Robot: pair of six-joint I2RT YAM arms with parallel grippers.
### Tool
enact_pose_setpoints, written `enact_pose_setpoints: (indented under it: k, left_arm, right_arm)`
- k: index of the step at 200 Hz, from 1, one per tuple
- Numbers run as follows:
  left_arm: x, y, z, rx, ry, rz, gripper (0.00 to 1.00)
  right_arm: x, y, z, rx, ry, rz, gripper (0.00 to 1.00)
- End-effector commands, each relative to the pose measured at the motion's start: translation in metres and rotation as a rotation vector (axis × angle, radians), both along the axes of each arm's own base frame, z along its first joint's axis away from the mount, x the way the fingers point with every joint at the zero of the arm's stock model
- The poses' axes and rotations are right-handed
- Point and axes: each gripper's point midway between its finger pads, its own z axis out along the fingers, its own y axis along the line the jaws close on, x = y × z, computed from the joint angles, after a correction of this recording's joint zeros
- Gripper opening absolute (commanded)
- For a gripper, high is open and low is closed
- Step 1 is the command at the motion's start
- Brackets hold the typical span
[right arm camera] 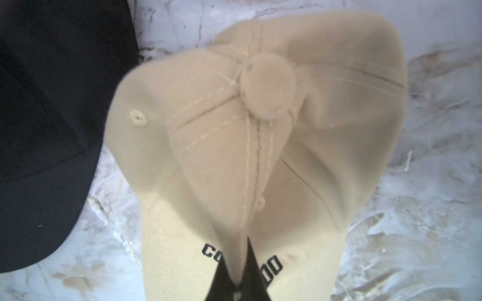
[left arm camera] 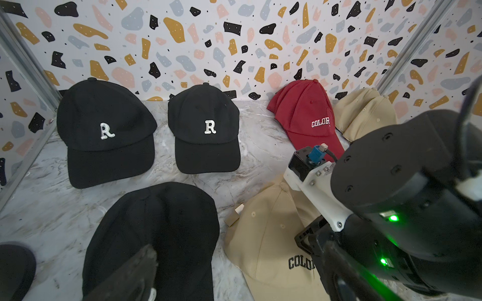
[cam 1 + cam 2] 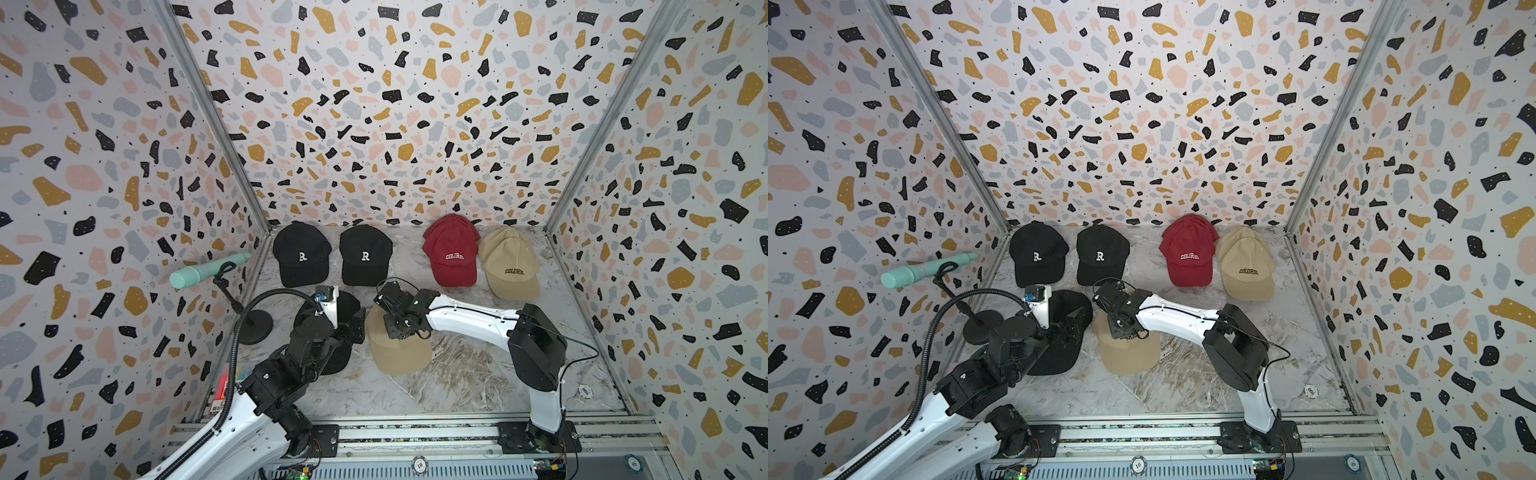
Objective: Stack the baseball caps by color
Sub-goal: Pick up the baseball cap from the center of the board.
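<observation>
The right gripper is clamped on a fold of fabric at the front of the near tan cap. It bites right through the black "COLORADO" lettering, and the crown puckers into a ridge running up to its button. This cap sits near the middle of the marble tabletop with its brim toward the robot. Just to its left is the near black cap, partly under the left arm. The left gripper hangs over that black cap with its jaws spread wide and nothing between them; whether it touches the fabric I cannot tell. Along the back wall, left to right in both top views, lie a black cap and a second black cap, each with a white "R" and a gap between them. Next come a red stack with white lettering and, just beside it, a tan stack in the back right corner. A teal microphone stands on its stand at the left edge
</observation>
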Motion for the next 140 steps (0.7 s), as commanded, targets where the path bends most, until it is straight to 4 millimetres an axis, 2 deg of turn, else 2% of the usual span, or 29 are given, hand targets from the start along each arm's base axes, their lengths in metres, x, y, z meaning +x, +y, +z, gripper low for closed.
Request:
enact_pose_setpoints:
  k: [1, 48, 107, 140]
  left_arm:
    - [0.011, -0.008, 0.037, -0.033, -0.101, -0.012, 0.99]
    - [0.027, -0.029, 0.054, -0.047, -0.135, -0.049, 1.00]
    - [0.054, -0.068, 0.066, -0.062, -0.154, -0.126, 1.00]
    - [0.072, -0.098, 0.067, -0.093, -0.147, -0.190, 1.00]
  right_arm:
    - [0.010, -0.019, 0.060, 0.022, -0.082, -0.007, 0.00]
    - [0.035, -0.075, 0.103, -0.010, -0.183, -0.030, 0.00]
    - [0.062, -0.189, 0.107, -0.154, -0.248, -0.134, 0.00]
    - [0.077, -0.255, 0.103, -0.151, -0.281, -0.231, 0.00]
